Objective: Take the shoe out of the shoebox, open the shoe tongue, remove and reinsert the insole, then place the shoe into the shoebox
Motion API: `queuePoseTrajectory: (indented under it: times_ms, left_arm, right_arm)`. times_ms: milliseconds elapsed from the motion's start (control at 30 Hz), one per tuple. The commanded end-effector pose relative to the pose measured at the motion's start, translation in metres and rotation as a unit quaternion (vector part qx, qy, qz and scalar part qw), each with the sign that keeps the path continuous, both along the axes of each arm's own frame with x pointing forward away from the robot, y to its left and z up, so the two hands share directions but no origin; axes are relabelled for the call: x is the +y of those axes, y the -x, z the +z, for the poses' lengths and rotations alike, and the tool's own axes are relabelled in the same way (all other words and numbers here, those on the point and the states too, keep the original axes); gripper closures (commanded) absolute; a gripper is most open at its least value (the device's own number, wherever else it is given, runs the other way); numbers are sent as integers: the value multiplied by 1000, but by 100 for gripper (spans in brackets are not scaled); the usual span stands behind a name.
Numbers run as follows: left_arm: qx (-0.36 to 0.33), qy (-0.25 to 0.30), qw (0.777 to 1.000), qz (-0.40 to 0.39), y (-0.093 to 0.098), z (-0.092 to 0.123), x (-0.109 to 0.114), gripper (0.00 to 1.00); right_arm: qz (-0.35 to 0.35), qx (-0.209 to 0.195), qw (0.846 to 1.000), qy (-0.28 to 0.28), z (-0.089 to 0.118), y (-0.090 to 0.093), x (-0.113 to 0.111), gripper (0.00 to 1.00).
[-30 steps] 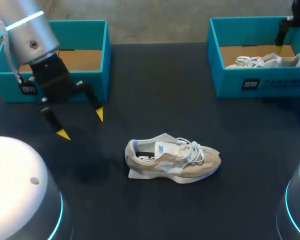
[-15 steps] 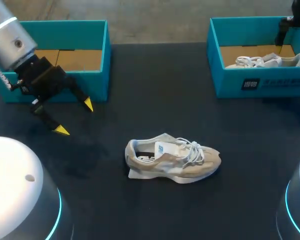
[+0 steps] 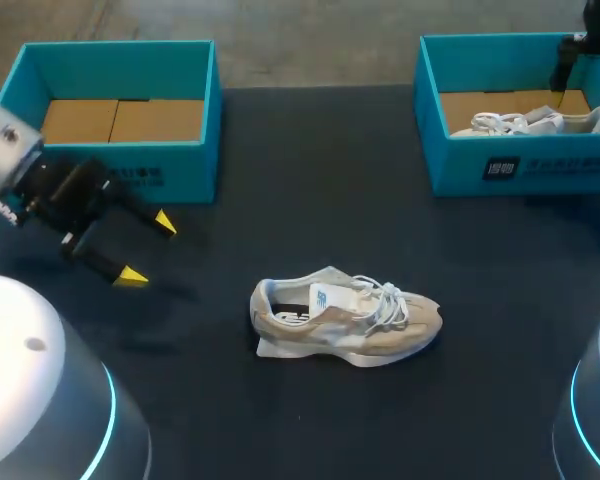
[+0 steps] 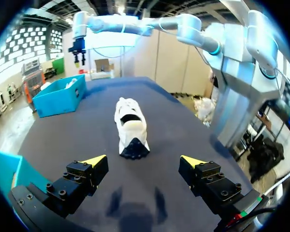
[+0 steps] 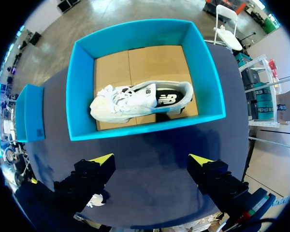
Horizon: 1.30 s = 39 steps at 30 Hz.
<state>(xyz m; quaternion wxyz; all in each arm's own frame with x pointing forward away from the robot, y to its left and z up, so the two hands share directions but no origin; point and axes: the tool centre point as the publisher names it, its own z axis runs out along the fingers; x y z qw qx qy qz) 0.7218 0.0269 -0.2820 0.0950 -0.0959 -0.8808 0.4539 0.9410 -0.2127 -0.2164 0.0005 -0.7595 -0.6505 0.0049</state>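
Near the middle of the dark table (image 3: 310, 180), on the side close to the robot, a beige shoe (image 3: 345, 320) sits on its sole. It lies long-ways from side to side. Its heel points to the robot's left and its toe points to the right. The white laces are up near the toe end, and the tongue with a blue mark sticks up.

A bit farther back and off to the left, the left gripper (image 3: 148, 248) hangs well above the table, well apart from the shoe. Its two yellow-tipped fingers are spread wide with nothing between them. From its wrist camera, the shoe's dark heel faces the gripper and the toe points away.

At the far left there is a blue shoebox (image 3: 130, 175) with only brown cardboard inside.

At the far right there is a second blue shoebox (image 3: 520, 165) with a white shoe (image 3: 535, 122) in it. That shoe also lies side to side, with its toe to the left. The right gripper (image 5: 151, 159) hangs above this box, fingers spread wide and holding nothing.
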Motion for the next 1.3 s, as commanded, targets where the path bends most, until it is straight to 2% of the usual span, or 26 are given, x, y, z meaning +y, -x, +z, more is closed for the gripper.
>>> queuePoseTrajectory:
  times_ms: [33, 300, 667, 1300]
  left_arm:
    - [3, 33, 999, 32, 7, -7, 2, 0]
    - [39, 76, 995, 55, 16, -18, -1, 0]
    - [46, 136, 986, 83, 29, -34, -4, 0]
    - [46, 136, 986, 83, 29, -34, -4, 0]
  right_arm:
    - [-1, -1, 1000, 0, 0, 2, 0, 0]
    - [-1, -1, 1000, 0, 0, 2, 0, 0]
    - [-1, -1, 1000, 0, 0, 2, 0, 0]
    - [-1, -1, 1000, 0, 0, 2, 0, 0]
